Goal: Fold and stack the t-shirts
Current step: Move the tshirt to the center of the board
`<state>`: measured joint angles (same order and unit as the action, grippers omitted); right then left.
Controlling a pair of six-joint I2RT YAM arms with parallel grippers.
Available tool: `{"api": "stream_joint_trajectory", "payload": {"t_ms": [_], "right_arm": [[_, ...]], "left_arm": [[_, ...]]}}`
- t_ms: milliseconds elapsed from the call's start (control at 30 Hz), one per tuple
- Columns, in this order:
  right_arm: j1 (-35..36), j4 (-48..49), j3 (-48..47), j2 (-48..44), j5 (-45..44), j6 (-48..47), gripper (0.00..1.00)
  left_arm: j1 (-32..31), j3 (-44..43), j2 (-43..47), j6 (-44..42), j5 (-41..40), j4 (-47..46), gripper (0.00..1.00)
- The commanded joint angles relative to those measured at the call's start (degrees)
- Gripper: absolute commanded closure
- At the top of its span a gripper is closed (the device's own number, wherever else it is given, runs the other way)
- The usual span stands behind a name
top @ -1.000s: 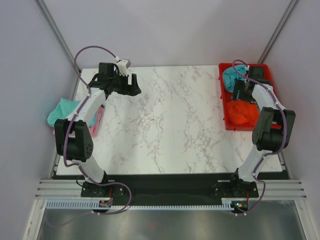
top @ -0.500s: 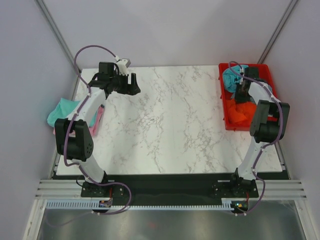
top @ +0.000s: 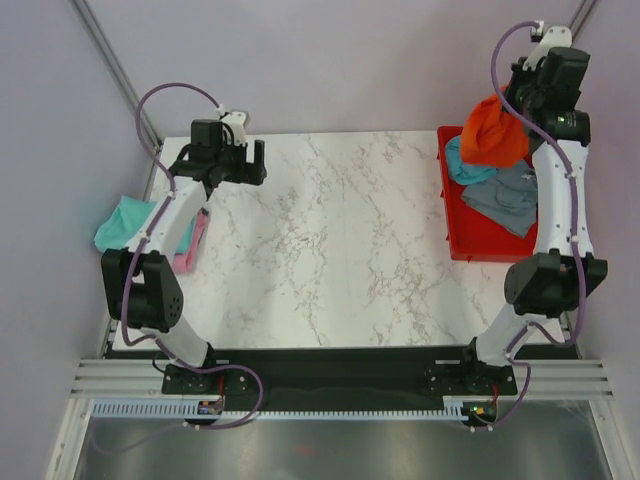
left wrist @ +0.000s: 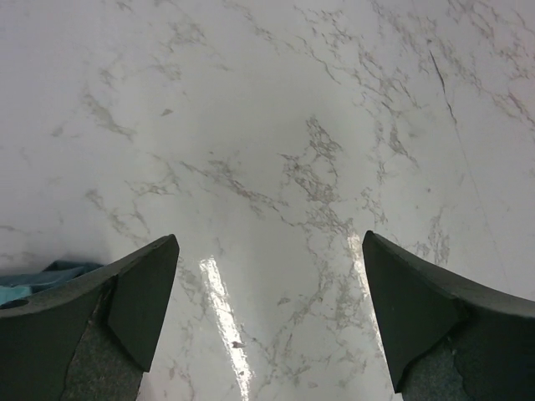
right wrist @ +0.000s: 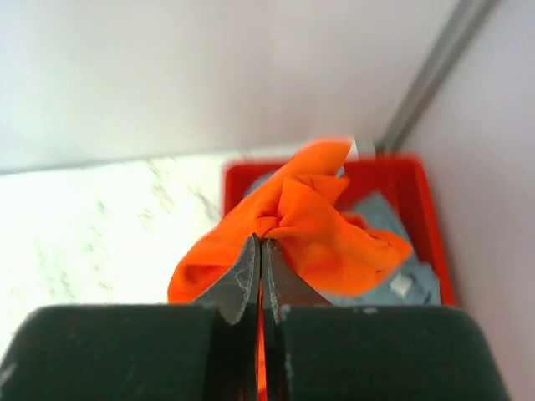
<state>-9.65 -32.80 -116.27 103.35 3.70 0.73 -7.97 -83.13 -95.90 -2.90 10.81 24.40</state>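
My right gripper point(right wrist: 262, 244) is shut on the bright orange t-shirt point(right wrist: 313, 230), which hangs bunched high above the red tray point(top: 455, 240) at the back right point(top: 494, 133). A grey-blue t-shirt point(top: 505, 195) and a teal t-shirt point(top: 462, 165) lie in that tray. My left gripper point(left wrist: 269, 251) hovers open over bare marble near the table's back left corner point(top: 243, 162), nothing between its fingers. At the left table edge lie a teal t-shirt point(top: 125, 222) and a pink one point(top: 192, 248), partly under the left arm.
The marble tabletop point(top: 340, 240) spans the middle between the arms. Grey walls and metal frame posts point(top: 110, 60) close in the back and sides. The red tray's left wall point(top: 445, 200) stands along the table's right part.
My right gripper shut on the orange t-shirt in the tray and lifted it high above it, uncovering the grey-blue shirt. My left gripper shifted slightly left and back.
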Motion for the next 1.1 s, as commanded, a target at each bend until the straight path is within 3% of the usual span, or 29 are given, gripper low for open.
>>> {"api": "stream_joint_trajectory", "payload": {"t_ms": [0,100,233,333,433,533,567,600,667,767,867,1067], "right_arm": [[6.2,4.4,-2.6,-7.4,5.9,-6.3,1.00],[14.1,4.2,-1.8,-9.9,7.0,-9.3,1.00],[27.8,2.6,-3.7,-10.8,7.3,-10.4,1.00],[34.2,1.9,-5.5,-11.0,8.4,-8.9,1.00],[35.7,3.1,-2.1,-13.0,6.9,-5.7,1.00],[35.5,4.8,8.3,-16.3,0.5,-6.9,1.00],[35.5,5.2,14.2,-16.9,-2.6,-7.7,0.65],[35.6,5.4,16.9,-17.6,-4.6,-8.0,0.38],[35.5,5.4,24.5,-17.7,-6.5,-7.6,0.04],[35.5,5.1,32.7,-17.8,-6.1,-5.4,0.02],[35.6,2.4,37.9,-18.7,3.2,-7.0,0.02],[36.4,3.8,39.5,-14.7,13.9,-3.8,0.02]], "left_arm": [[0.1,-3.8,6.7,-2.6,-8.7,0.5,0.01],[0.1,-3.3,10.0,-2.6,-10.3,2.5,0.01],[0.1,1.4,15.9,-0.6,-19.0,2.1,0.01],[2.2,5.7,20.4,0.3,-17.3,2.0,0.01],[4.4,10.8,26.6,-0.4,-13.3,1.2,0.01],[5.4,13.9,28.6,-0.1,-8.6,3.9,0.01],[5.6,14.7,29.5,0.3,-6.6,4.7,0.01],[5.6,15.8,30.0,0.3,-5.0,5.5,0.01],[5.6,19.6,31.2,0.9,-2.2,5.9,0.01],[5.6,23.6,31.6,2.4,0.9,6.7,0.01],[5.6,27.1,32.8,9.0,5.0,8.2,0.01],[5.6,33.6,28.9,9.4,8.7,7.7,0.07]]}}
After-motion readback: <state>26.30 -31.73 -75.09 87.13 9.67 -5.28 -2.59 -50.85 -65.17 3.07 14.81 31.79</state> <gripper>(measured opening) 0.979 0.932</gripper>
